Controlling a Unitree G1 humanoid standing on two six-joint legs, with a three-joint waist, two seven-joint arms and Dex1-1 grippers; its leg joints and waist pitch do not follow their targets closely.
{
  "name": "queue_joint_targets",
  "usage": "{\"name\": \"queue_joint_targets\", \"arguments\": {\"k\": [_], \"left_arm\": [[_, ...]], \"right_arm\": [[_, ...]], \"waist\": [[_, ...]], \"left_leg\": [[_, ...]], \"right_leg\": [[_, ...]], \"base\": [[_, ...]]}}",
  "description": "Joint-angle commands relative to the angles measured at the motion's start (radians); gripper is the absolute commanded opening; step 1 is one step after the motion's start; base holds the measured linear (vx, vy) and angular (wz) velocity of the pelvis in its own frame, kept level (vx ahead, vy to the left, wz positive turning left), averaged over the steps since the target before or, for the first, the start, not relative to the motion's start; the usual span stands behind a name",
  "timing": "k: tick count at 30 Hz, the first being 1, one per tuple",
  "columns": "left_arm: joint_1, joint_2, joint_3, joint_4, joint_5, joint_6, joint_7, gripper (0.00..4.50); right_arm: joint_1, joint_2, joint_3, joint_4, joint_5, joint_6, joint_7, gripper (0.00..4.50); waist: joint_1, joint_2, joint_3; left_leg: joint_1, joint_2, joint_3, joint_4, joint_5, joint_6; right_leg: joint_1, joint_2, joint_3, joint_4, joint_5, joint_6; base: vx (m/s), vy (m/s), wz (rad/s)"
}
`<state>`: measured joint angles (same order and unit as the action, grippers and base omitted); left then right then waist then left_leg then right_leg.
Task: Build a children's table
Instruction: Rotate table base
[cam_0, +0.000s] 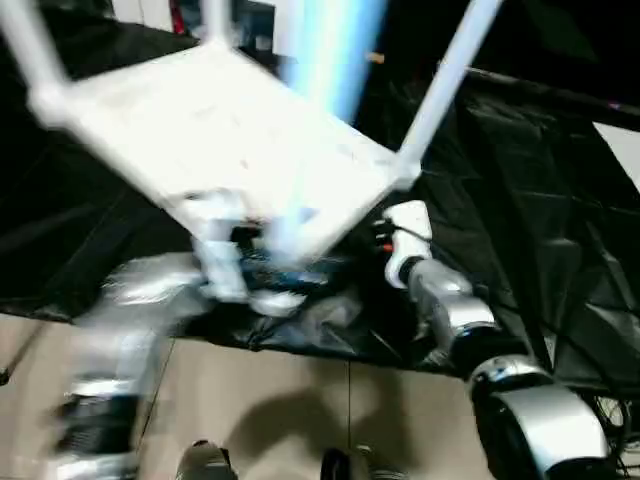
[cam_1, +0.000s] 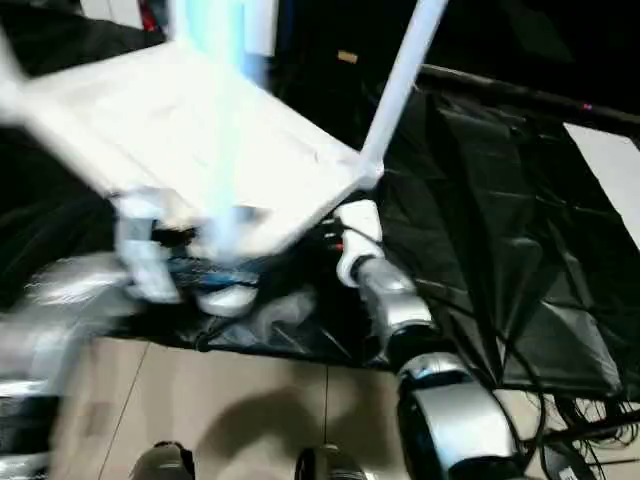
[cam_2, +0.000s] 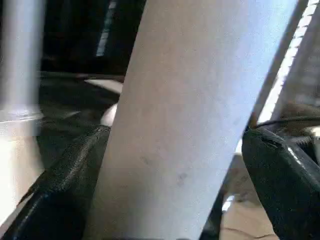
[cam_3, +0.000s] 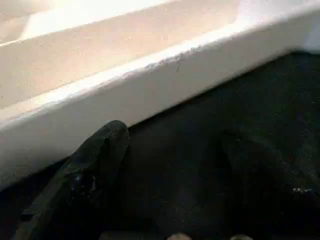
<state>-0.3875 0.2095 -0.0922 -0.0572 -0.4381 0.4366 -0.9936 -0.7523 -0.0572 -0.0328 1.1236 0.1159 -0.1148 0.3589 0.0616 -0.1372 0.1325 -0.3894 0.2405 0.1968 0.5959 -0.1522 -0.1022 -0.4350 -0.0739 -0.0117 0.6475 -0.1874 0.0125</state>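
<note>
The white tabletop (cam_0: 230, 140) lies askew and upside down on black sheeting (cam_0: 540, 230), its ribbed underside facing the head camera and legs rising from its corner sockets. One leg (cam_0: 445, 85) stands up from the corner beside the right gripper; another leg (cam_0: 35, 50) juts from the far corner on the left gripper's side. A third leg (cam_2: 200, 120) fills the space between the left gripper's (cam_2: 165, 190) two black fingers (cam_2: 65, 185), which stand wide apart on either side of the tube; one finger lies against it, while the other sits a little off it, so whether the tube is truly clamped cannot be told. In the head views this leg shows as a pale blurred streak (cam_0: 335, 60) rising past the tabletop's near edge, with the left forearm (cam_0: 130, 330) smeared below it. The right gripper (cam_3: 165, 165) sits just outside the tabletop's near rim (cam_3: 150, 85), its fingers spread; one finger (cam_3: 95, 160) reaches close to the rim, and contact cannot be made out. The silver right forearm (cam_0: 455, 310) slants up from the lower right to the white wrist (cam_0: 405, 235) just beside the tabletop's near corner. Below the sheeting lies pale tiled floor (cam_0: 290, 400), where the robot's feet (cam_0: 205, 462) show at the bottom edge.
</note>
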Motion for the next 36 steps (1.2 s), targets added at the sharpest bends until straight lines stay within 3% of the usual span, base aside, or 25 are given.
{"name": "queue_joint_targets", "arguments": {"k": [1,2,4,5,8,10,12,15,17,18,20,22,24,27,28,29,31,32,33,34,36], "left_arm": [[-0.043,-0.057,-0.096,0.0,-0.003,-0.02,-0.012,4.47],[-0.063,-0.085,-0.112,0.031,0.017,-0.043,-0.001,4.47],[-0.106,-0.143,-0.134,0.119,0.069,-0.111,0.029,4.47],[-0.106,-0.143,-0.134,0.119,0.069,-0.111,0.029,4.47],[-0.175,-0.164,-0.131,0.263,0.169,-0.206,0.128,4.47],[-0.216,-0.149,-0.124,0.338,0.229,-0.264,0.177,4.47],[-0.225,-0.129,-0.114,0.351,0.233,-0.278,0.169,4.47],[-0.214,-0.083,-0.119,0.337,0.237,-0.268,0.134,4.47],[-0.21,-0.069,-0.123,0.335,0.241,-0.274,0.12,4.47],[-0.203,-0.042,-0.127,0.337,0.247,-0.276,0.087,4.47],[-0.186,0.009,-0.133,0.329,0.245,-0.265,0.021,4.47],[-0.161,0.116,-0.16,0.328,0.236,-0.239,-0.112,4.47],[-0.159,0.131,-0.165,0.333,0.241,-0.246,-0.127,4.32],[-0.169,0.175,-0.169,0.39,0.261,-0.276,-0.16,4.1],[-0.182,0.208,-0.177,0.429,0.272,-0.281,-0.198,4.1],[-0.19,0.223,-0.186,0.444,0.281,-0.284,-0.213,3.91],[-0.202,0.235,-0.196,0.465,0.298,-0.299,-0.217,3.76],[-0.216,0.239,-0.202,0.496,0.32,-0.326,-0.207,3.76],[-0.216,0.239,-0.202,0.496,0.32,-0.326,-0.207,3.68],[-0.248,0.242,-0.218,0.551,0.36,-0.361,-0.194,3.59],[-0.248,0.242,-0.218,0.551,0.36,-0.361,-0.194,3.38]], "right_arm": [[-0.03,0.023,0.006,0.01,0.014,-0.019,0.021,3.47],[-0.032,0.022,0.0,0.018,0.015,-0.023,0.017,3.47],[-0.037,0.018,-0.013,0.039,0.011,-0.036,-0.006,3.47],[-0.037,0.018,-0.013,0.039,0.011,-0.036,-0.006,3.47],[-0.033,-0.01,-0.034,0.053,0.005,-0.047,-0.065,3.47],[-0.014,-0.05,-0.058,0.054,0.011,-0.055,-0.088,3.47],[0.009,-0.091,-0.084,0.053,0.02,-0.066,-0.085,3.47],[0.047,-0.143,-0.098,0.024,0.033,-0.073,-0.018,3.47],[0.057,-0.154,-0.097,0.014,0.033,-0.076,0.003,3.47],[0.073,-0.17,-0.092,-0.01,0.036,-0.078,0.058,3.47],[0.107,-0.197,-0.077,-0.065,0.039,-0.078,0.151,3.47],[0.187,-0.249,-0.034,-0.218,0.057,-0.042,0.33,3.47],[0.2,-0.256,-0.027,-0.245,0.06,-0.034,0.354,3.47],[0.269,-0.302,0.008,-0.4,0.098,0.02,0.461,3.47],[0.327,-0.344,0.036,-0.538,0.147,0.091,0.556,3.47],[0.349,-0.366,0.052,-0.592,0.166,0.122,0.593,3.73],[0.368,-0.388,0.068,-0.639,0.182,0.152,0.626,3.8],[0.385,-0.411,0.082,-0.684,0.201,0.184,0.659,3.8],[0.385,-0.411,0.082,-0.684,0.201,0.184,0.659,3.85],[0.408,-0.45,0.105,-0.752,0.231,0.238,0.714,3.99],[0.408,-0.45,0.105,-0.752,0.231,0.238,0.714,4.24]], "waist": [[0.007,0.04,-0.102],[0.008,0.054,-0.101],[0.009,0.054,-0.101],[0.007,0.047,-0.103],[0.006,0.056,-0.102],[0.01,0.066,-0.102],[0.014,0.062,-0.102],[0.024,0.071,-0.106],[0.025,0.071,-0.104],[0.026,0.077,-0.104],[0.023,0.077,-0.103],[0.026,0.078,-0.104],[0.025,0.082,-0.105],[0.031,0.081,-0.1],[0.027,0.075,-0.102],[0.035,0.078,-0.102],[0.036,0.076,-0.101],[0.031,0.07,-0.1],[0.031,0.07,-0.1],[0.032,0.07,-0.102],[0.033,0.07,-0.103]], "left_leg": [[0.016,-0.022,0.007,-0.06,-0.143,-0.007],[0.018,-0.022,0.005,-0.06,-0.15,-0.008],[0.026,-0.021,0.008,-0.058,-0.174,0.002],[0.017,-0.023,0.005,-0.059,-0.168,0.007],[0.02,-0.024,0.008,-0.056,-0.163,0.024],[0.022,-0.025,0.006,-0.055,-0.178,0.033],[0.021,-0.025,0.008,-0.053,-0.166,0.044],[0.021,-0.025,0.01,-0.05,-0.152,0.058],[0.019,-0.024,0.009,-0.052,-0.178,0.058],[0.019,-0.025,0.007,-0.052,-0.187,0.058],[0.02,-0.023,0.009,-0.053,-0.2,0.058],[0.02,-0.022,0.006,-0.055,-0.208,0.06],[0.022,-0.021,0.005,-0.057,-0.2,0.057],[0.03,-0.02,0.008,-0.06,-0.233,0.049],[0.024,-0.019,0.006,-0.062,-0.238,0.045],[0.033,-0.017,0.007,-0.061,-0.248,0.052],[0.026,-0.019,0.004,-0.064,-0.241,0.049],[0.022,-0.02,0.004,-0.065,-0.239,0.043],[0.022,-0.02,0.004,-0.065,-0.239,0.043],[0.023,-0.019,0.005,-0.063,-0.241,0.036],[0.022,-0.018,0.004,-0.062,-0.239,0.035]], "right_leg": [[0.07,-0.028,0.017,-0.047,0.071,-0.232],[0.069,-0.029,0.016,-0.047,0.067,-0.232],[0.064,-0.027,0.016,-0.056,0.052,-0.24],[0.072,-0.029,0.016,-0.053,0.051,-0.241],[0.067,-0.027,0.017,-0.059,0.056,-0.243],[0.069,-0.027,0.017,-0.061,0.027,-0.237],[0.071,-0.027,0.017,-0.061,0.028,-0.247],[0.069,-0.027,0.017,-0.058,0.036,-0.258],[0.068,-0.026,0.015,-0.064,-0.001,-0.26],[0.069,-0.026,0.015,-0.064,-0.016,-0.257],[0.066,-0.026,0.015,-0.069,-0.037,-0.258],[0.068,-0.026,0.015,-0.07,-0.066,-0.251],[0.065,-0.025,0.015,-0.07,-0.065,-0.252],[0.058,-0.022,0.016,-0.079,-0.105,-0.251],[0.062,-0.025,0.015,-0.077,-0.12,-0.245],[0.058,-0.026,0.017,-0.08,-0.137,-0.231],[0.062,-0.027,0.016,-0.083,-0.157,-0.213],[0.062,-0.028,0.016,-0.085,-0.18,-0.209],[0.062,-0.028,0.016,-0.085,-0.18,-0.209],[0.059,-0.032,0.017,-0.087,-0.202,-0.209],[0.057,-0.034,0.018,-0.086,-0.206,-0.204]], "base": [[0.0,0.0,0.0],[0.0,0.0,0.0],[0.0,0.0,0.0],[0.0,0.0,0.0],[0.0,0.0,0.0],[0.0,0.0,0.0],[0.0,0.0,0.0],[0.0,0.0,0.0],[0.0,0.0,0.0],[0.0,0.0,0.0],[0.0,0.0,0.0],[0.0,0.0,0.0],[0.0,0.0,0.0],[0.0,0.0,0.0],[0.0,0.0,0.0],[0.0,0.0,0.0],[0.0,0.0,0.0],[0.0,0.0,0.0],[0.0,0.0,0.0],[0.0,0.0,0.0],[0.0,0.0,0.0]]}}
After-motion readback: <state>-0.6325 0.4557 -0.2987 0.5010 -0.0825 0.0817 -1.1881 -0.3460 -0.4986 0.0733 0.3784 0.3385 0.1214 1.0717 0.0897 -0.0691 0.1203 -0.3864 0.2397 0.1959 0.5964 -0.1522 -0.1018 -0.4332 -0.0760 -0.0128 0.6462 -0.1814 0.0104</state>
